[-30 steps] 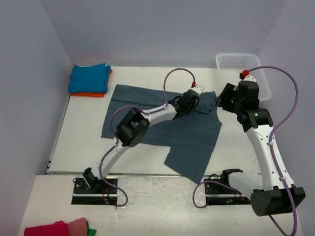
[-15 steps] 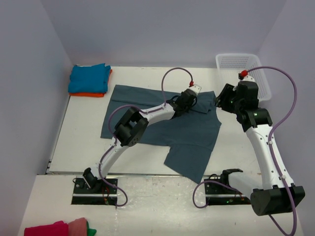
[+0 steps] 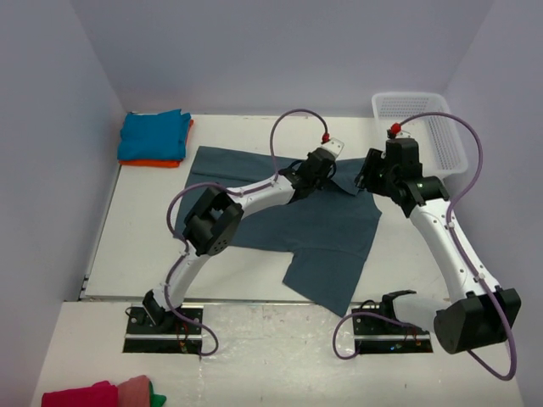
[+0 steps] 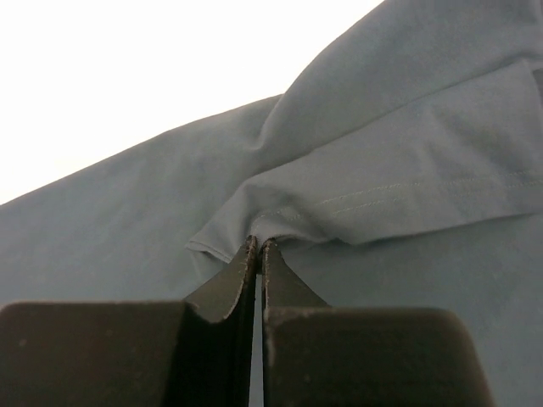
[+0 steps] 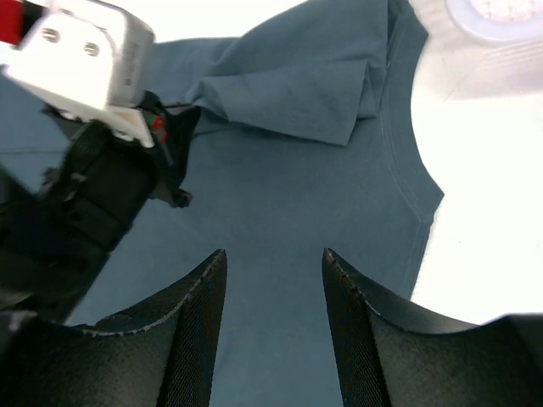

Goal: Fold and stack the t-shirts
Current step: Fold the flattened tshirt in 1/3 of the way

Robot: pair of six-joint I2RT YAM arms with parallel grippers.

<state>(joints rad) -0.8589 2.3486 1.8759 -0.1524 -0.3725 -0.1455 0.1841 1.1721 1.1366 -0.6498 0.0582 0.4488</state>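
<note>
The large slate-blue t-shirt point(image 3: 314, 233) lies spread on the white table. My left gripper point(image 3: 327, 172) is shut on a fold of its sleeve near the far right corner; in the left wrist view the jaws point(image 4: 259, 248) pinch the cloth point(image 4: 373, 195). My right gripper point(image 3: 366, 181) is open just right of it, over the shirt's right edge; in the right wrist view its fingers point(image 5: 199, 305) hang above bare cloth point(image 5: 280, 203) and hold nothing. The turquoise t-shirt point(image 3: 153, 134) lies folded on the orange one point(image 3: 157, 163) at the far left.
A white mesh basket point(image 3: 422, 127) stands at the far right corner, close behind my right arm. A red and pink cloth heap point(image 3: 102, 394) lies below the table's front edge at bottom left. The left arm stretches across the shirt's upper half.
My left gripper has closed on the sleeve. My right gripper has moved left, from near the basket to over the shirt's right edge.
</note>
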